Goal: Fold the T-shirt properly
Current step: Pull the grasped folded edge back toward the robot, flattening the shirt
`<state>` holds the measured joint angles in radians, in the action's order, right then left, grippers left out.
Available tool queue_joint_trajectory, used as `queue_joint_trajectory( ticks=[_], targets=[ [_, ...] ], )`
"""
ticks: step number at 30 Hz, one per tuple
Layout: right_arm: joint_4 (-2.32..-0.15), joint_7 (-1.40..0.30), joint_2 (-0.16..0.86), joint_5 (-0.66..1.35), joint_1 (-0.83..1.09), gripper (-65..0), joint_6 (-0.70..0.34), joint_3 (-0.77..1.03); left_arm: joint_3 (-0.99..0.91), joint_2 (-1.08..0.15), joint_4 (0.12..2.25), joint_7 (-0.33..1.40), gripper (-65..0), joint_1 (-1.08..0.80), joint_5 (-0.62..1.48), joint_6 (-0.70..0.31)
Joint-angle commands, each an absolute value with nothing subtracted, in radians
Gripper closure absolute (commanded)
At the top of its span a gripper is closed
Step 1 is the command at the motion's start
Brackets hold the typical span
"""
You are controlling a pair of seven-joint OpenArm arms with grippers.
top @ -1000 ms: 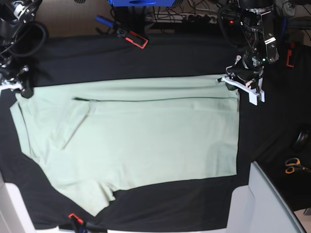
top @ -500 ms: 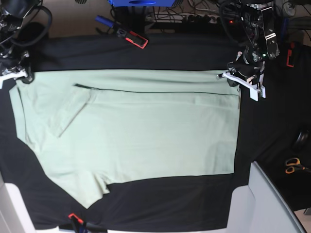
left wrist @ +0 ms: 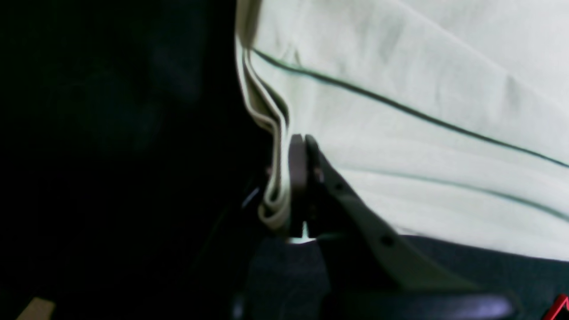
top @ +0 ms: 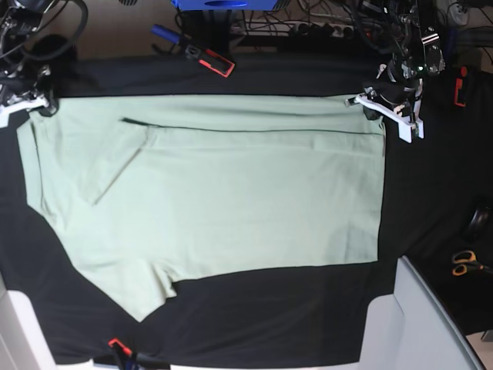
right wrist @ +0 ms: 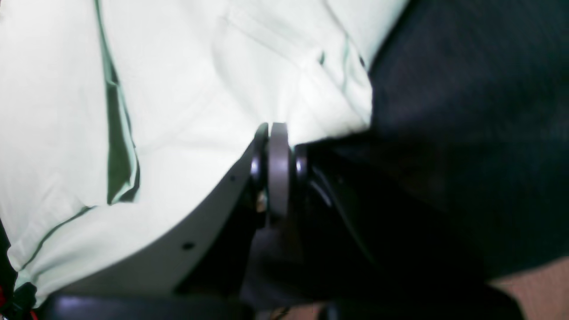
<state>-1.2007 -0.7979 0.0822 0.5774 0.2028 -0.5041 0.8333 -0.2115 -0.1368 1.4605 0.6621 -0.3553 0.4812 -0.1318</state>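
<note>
Between the two grippers, in the base view, the T-shirt [top: 208, 193] lies spread over the black table cloth [top: 293, 331], stretched along its far edge from the right gripper [top: 35, 104] at one corner to the left gripper [top: 379, 108] at the other, with a folded-over band running just below that edge and a sleeve doubled inward near the right gripper. That overhead view gives the whole outline but not the jaws; the wrist views supply them. In the left wrist view the left gripper [left wrist: 298, 186] has its jaws pressed together on a bunched stack of cloth layers at the shirt's edge, the rest of the T-shirt [left wrist: 422, 89] fanning away above and beside it over the dark cloth. In the right wrist view the right gripper [right wrist: 275, 173] is likewise closed tight; the shirt's edge [right wrist: 178, 111] meets the fingertips, and it appears to be pinched there, though the blur makes the contact hard to see. A sleeve hem shows just beyond those fingertips, a detail lost overhead. Compared with a second ago, both grippers have drawn away toward the far side of the table, taking the shirt's top edge with them, so the whole garment has slid that way. Scissors [top: 464, 263] lie well apart from the left gripper, off the shirt.
</note>
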Motion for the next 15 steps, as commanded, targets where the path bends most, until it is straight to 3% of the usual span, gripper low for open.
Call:
queue_joint_trajectory(
  ticks=[1,15],
  targets=[
    [-1.218,-0.782,0.099,0.587,0.208,-0.1,-0.509,0.839,-0.219,-0.147,1.484,0.67,0.0,-0.372,0.475,-0.125],
    [-1.348,-0.788,0.07,0.587,0.285,-0.1,-0.51,0.839,-0.22,-0.145,1.544,0.665,0.0,-0.483,0.476,-0.125]
  ],
)
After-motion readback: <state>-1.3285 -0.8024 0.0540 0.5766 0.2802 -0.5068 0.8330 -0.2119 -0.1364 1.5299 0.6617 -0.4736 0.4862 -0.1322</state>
